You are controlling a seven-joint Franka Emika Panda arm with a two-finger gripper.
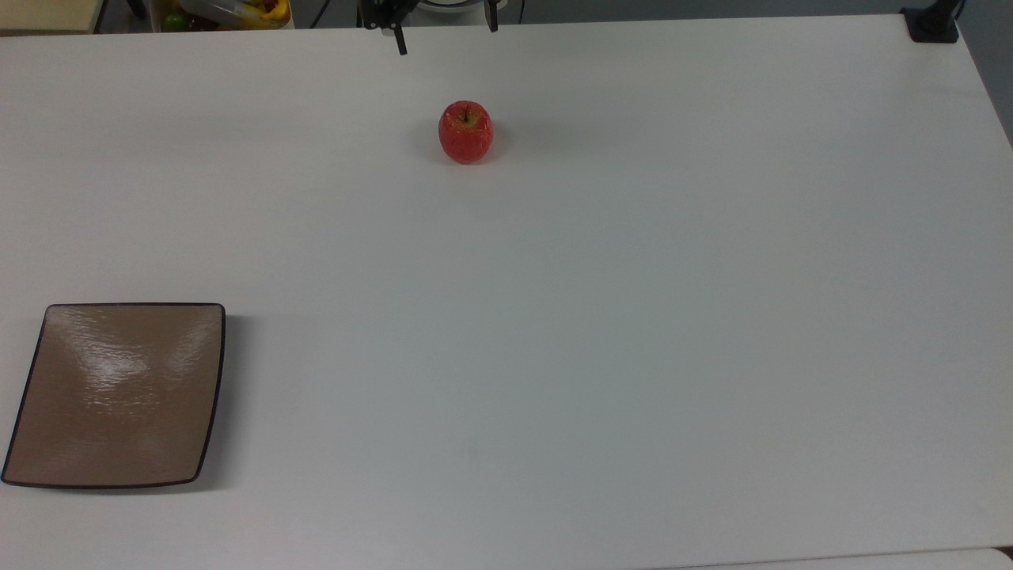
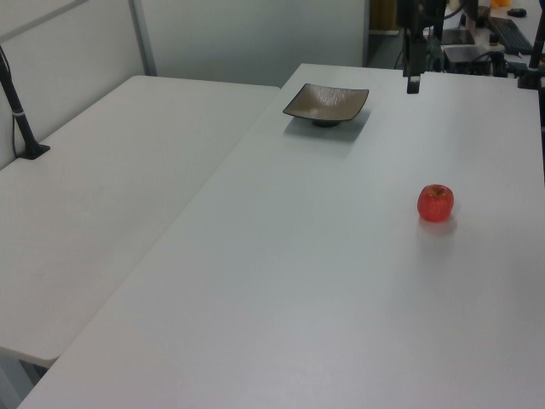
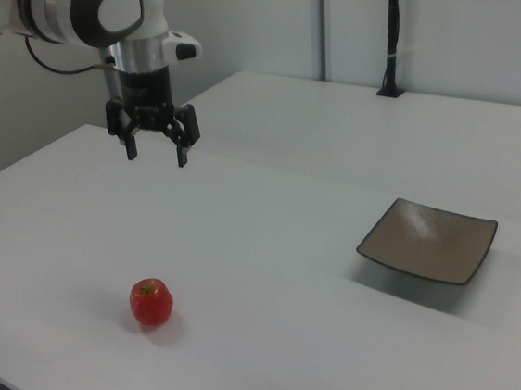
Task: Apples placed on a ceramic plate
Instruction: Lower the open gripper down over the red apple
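Observation:
A small red apple sits upright on the white table, stem up. The square tan-brown ceramic plate lies bare, far from the apple, at the top view's lower left. My gripper hangs open above the table, fingers pointing down and holding nothing. In the top view it is at the far table edge, just beyond the apple. In the right view it is up and to the left of the apple, well above it.
A black clamp with a pole stands at a table corner. A second white table adjoins on the left view's left, with another black pole. A bin of coloured items sits beyond the far edge.

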